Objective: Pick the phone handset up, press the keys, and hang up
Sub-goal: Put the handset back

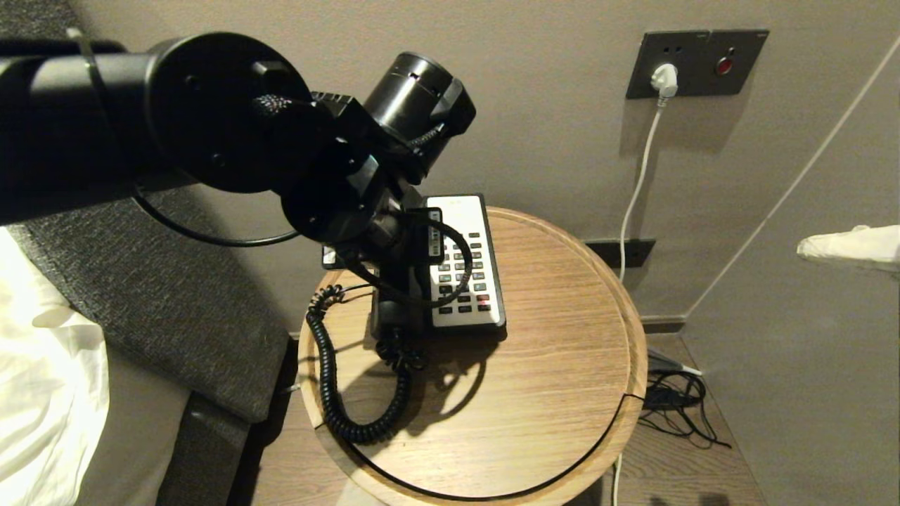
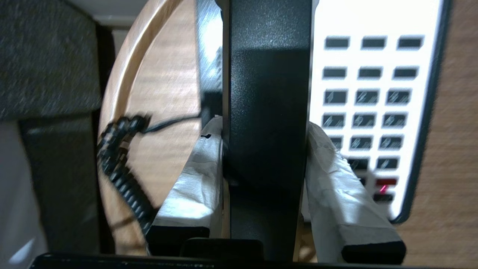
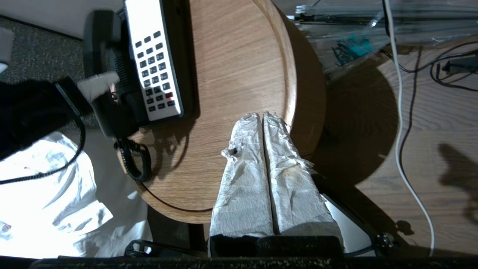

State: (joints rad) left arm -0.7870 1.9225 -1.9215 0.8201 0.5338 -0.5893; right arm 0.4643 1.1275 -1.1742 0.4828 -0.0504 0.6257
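The left gripper (image 2: 265, 149), its fingers (image 2: 194, 179) wrapped in white paper tape, is closed on the long black plastic phone handset (image 2: 267, 112), one padded finger pressed against each side of its bar. In the head view the left arm reaches in from the upper left and covers most of the handset (image 1: 394, 309), which sits along the left side of the black-and-white phone base (image 1: 467, 267), at or just over its cradle; whether it rests there or is lifted clear cannot be told. The black coiled cord (image 1: 337, 393) loops from the handset's near end across the round wooden side table (image 1: 548, 365). The keypad (image 2: 368, 108) shows rows of dark keys and one red key, but no lettering or brand is legible. The right gripper (image 3: 263, 123), also tape-wrapped, hovers over the table's edge with its fingers pressed together, holding nothing. A white plug (image 1: 664, 77) sits in a grey wall socket.
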